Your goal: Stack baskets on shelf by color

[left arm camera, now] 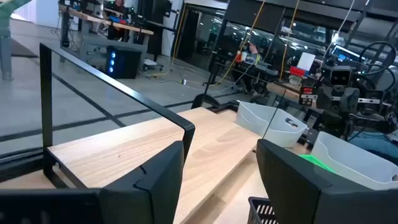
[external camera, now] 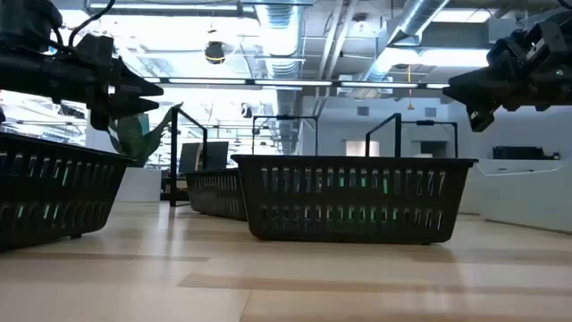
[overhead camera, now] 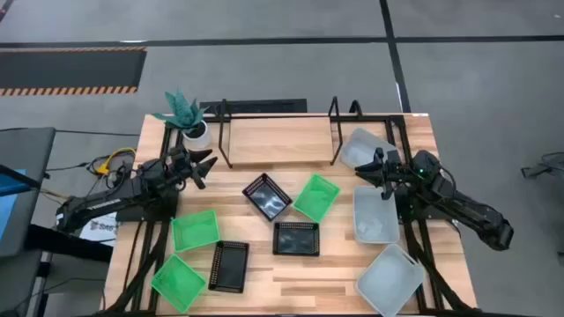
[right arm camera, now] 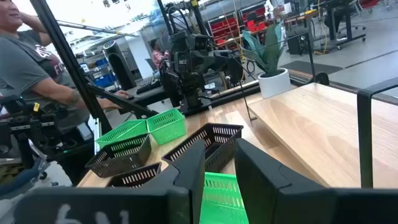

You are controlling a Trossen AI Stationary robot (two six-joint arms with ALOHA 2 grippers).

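Observation:
The shelf (overhead camera: 278, 141), a light board on a black wire frame, stands bare at the table's far middle. Three green baskets (overhead camera: 195, 231) (overhead camera: 179, 282) (overhead camera: 316, 196), three black ones (overhead camera: 267, 195) (overhead camera: 296, 238) (overhead camera: 228, 266) and three white ones (overhead camera: 366, 148) (overhead camera: 374, 214) (overhead camera: 390, 280) lie scattered on the tabletop. My left gripper (left arm camera: 221, 149) hovers open off the shelf's left end, above the table. My right gripper (right arm camera: 219, 152) hovers off the shelf's right end, over the white baskets. Its fingers stand a little apart with nothing between them.
A potted plant (overhead camera: 187, 119) stands at the far left corner, close behind my left gripper. The shelf's upright end loops (overhead camera: 335, 132) rise at both ends of the board. In the right wrist view a person (right arm camera: 37, 68) stands beyond the table's left side.

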